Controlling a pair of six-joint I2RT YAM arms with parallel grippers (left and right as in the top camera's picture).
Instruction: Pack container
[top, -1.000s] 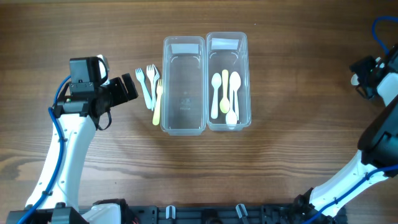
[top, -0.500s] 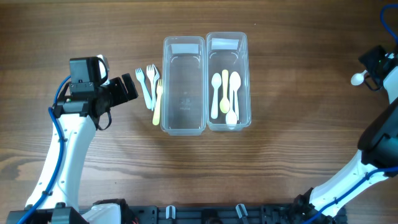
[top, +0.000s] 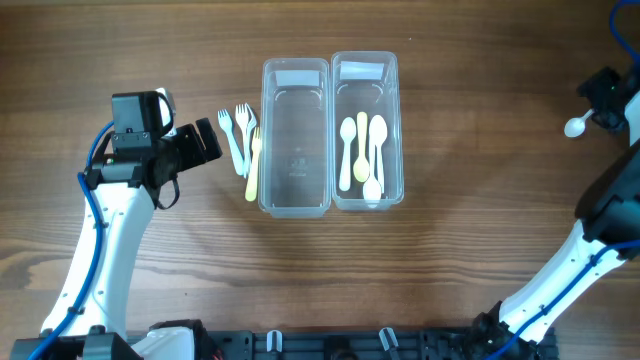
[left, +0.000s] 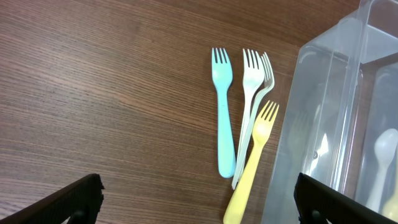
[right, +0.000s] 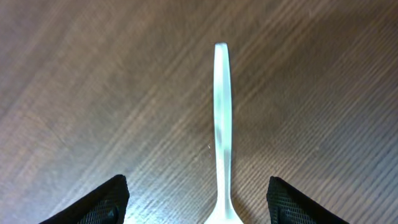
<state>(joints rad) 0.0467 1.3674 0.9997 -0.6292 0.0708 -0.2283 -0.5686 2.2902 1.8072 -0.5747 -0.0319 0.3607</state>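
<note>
Two clear plastic containers stand side by side at the table's middle. The left container (top: 295, 70) is empty; the right container (top: 366, 68) holds several pale spoons (top: 362, 150). A blue fork (left: 222, 118), white forks (left: 252, 93) and a yellow fork (left: 255, 168) lie on the table just left of the left container (left: 336, 106). My left gripper (top: 212, 141) is open and empty, just left of the forks (top: 240, 145). A white spoon (top: 575, 126) lies at the far right. My right gripper (top: 603, 108) is open above it, with the handle (right: 221, 124) between the fingers.
The brown wooden table (top: 450, 260) carries the containers and cutlery. The right arm reaches in along the table's right edge, the left arm from the lower left.
My right gripper has shifted right and a little farther away, uncovering the white spoon's bowl on the table. The left arm has not moved.
</note>
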